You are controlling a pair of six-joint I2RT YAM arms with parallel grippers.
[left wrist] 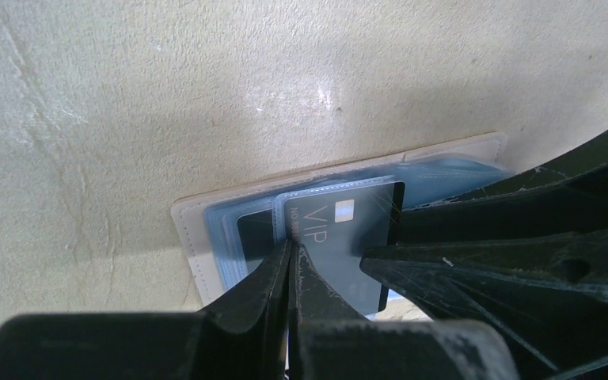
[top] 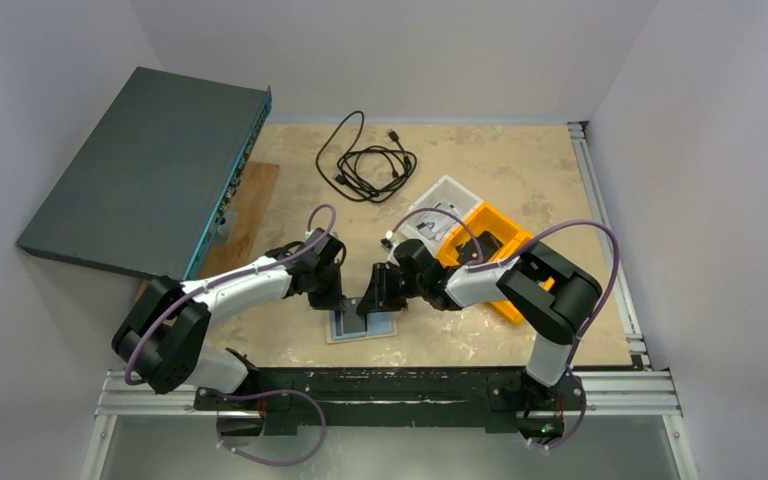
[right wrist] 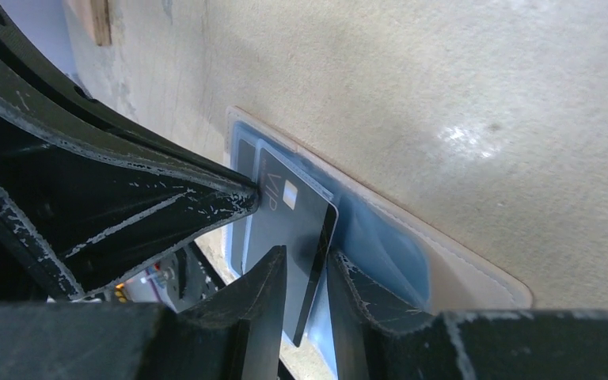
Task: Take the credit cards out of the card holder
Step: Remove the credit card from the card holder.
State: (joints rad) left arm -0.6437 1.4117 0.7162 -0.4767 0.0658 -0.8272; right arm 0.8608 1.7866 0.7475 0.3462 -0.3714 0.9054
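**Top external view – entry for one moment**

- **Item:** card holder point(top: 355, 330), cream outside and blue-grey inside. It lies opened flat on the table point(top: 520, 170) near the front edge, right under the tips of both arms and apart from the orange bin point(top: 480, 250).
- **Contents:** one dark card point(right wrist: 289, 214) marked VIP, partly out of a clear pocket, with its free side apparently raised off the holder. A second dark shape sits in the pocket beside it (whether it is another card, I cannot tell).
- **Left gripper point(left wrist: 291, 252):** the jaws are closed with nothing between them. The tips press down at the pocket by the card's edge, apparently pinning the holder.
- **Right gripper point(right wrist: 307, 277):** the jaws are part open around the card's free edge, one finger on each face.
- **Handling, card (judged):** light, thin and stiff with a little spring. Its faces are smooth and likely slippery, so a shallow pinch on the edge may let it pivot or slide out. The best hold is well in from the exposed edge, flat across both faces, pulling in line with the pocket mouth.
- **Handling, holder (judged):** soft, light and floppy, so it would probably drag along the table with the card if not held down. The clear pocket may cling to the card. It is best pressed on the pocket or the cream border beside the card, not on the card itself.
- **Risk (judged):** bending the card against the pocket lip, or lifting the whole holder with it.
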